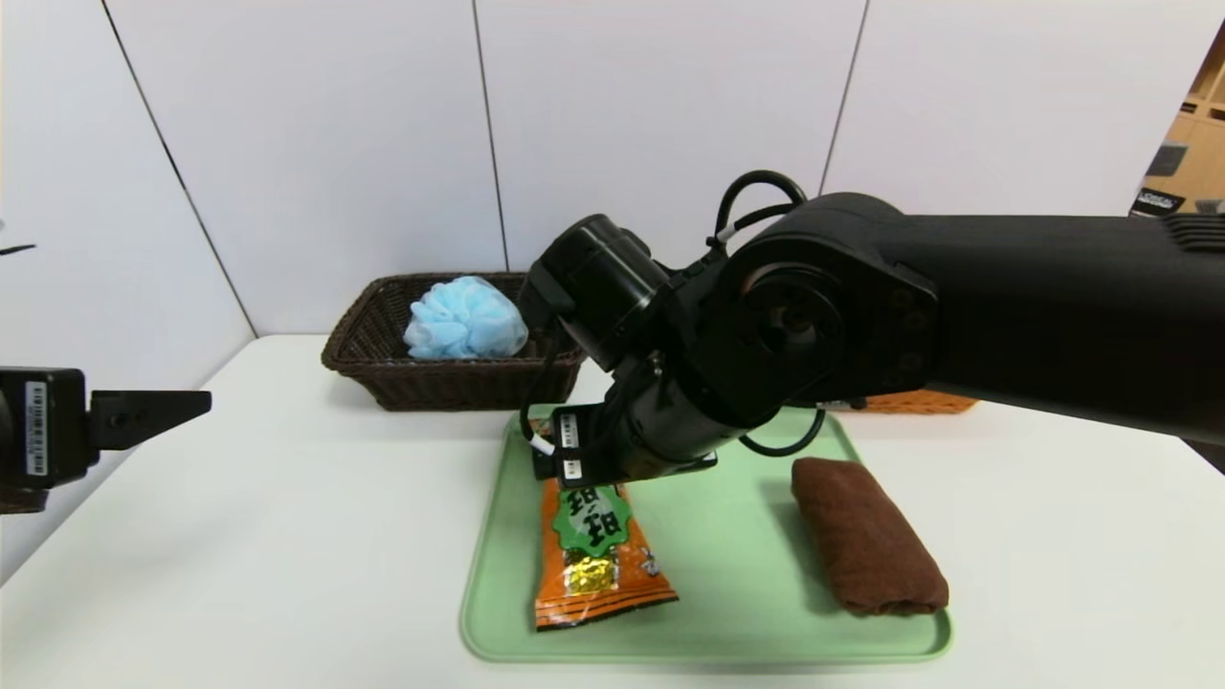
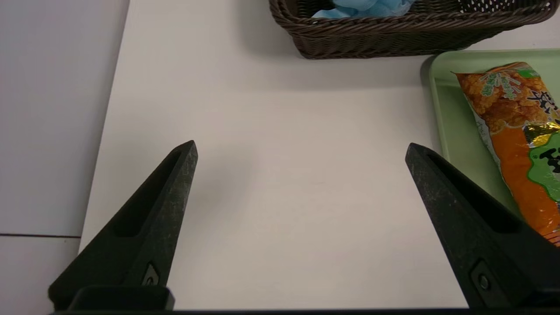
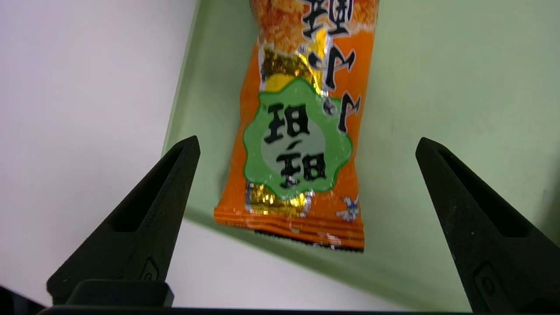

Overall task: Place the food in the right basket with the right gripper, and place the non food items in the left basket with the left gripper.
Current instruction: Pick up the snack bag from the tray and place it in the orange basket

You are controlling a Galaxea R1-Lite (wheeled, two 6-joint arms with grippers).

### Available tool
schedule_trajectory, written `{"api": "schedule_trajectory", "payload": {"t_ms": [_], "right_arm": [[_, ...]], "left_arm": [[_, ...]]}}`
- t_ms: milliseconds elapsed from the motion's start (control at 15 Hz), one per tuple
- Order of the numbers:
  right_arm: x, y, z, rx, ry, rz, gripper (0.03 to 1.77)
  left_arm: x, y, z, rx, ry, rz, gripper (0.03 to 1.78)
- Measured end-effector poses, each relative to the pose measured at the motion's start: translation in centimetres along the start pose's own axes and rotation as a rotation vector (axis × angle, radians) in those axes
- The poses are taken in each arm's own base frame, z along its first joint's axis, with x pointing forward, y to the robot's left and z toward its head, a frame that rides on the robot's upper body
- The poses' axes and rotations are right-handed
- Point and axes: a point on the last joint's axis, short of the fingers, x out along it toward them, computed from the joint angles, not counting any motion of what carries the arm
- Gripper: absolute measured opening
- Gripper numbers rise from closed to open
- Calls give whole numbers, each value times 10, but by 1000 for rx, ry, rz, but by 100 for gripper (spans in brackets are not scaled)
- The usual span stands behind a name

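An orange snack packet lies on the left side of a green tray. A rolled brown towel lies on the tray's right side. My right arm reaches over the tray. My right gripper hangs open above the packet's far end, one finger on either side and neither touching it. At the table's left edge my left gripper hovers open and empty over bare table. The dark left basket holds a blue bath sponge. Only a sliver of the orange right basket shows behind my right arm.
The white table has bare room left of the tray and in front of the dark basket. A white wall stands close behind both baskets. The right arm's bulk covers the tray's back edge in the head view.
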Motion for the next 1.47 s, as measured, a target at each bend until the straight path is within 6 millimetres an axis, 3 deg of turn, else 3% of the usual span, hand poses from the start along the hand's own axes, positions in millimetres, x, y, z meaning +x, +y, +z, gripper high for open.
{"api": "schedule_trajectory", "payload": {"t_ms": [467, 1467], "right_arm": [[35, 6, -4, -33, 18, -21, 171], [77, 9, -13, -120, 44, -80, 171]], "left_arm": [[-22, 10, -30, -32, -11, 47, 169], [-27, 10, -39, -31, -14, 45, 169]]}}
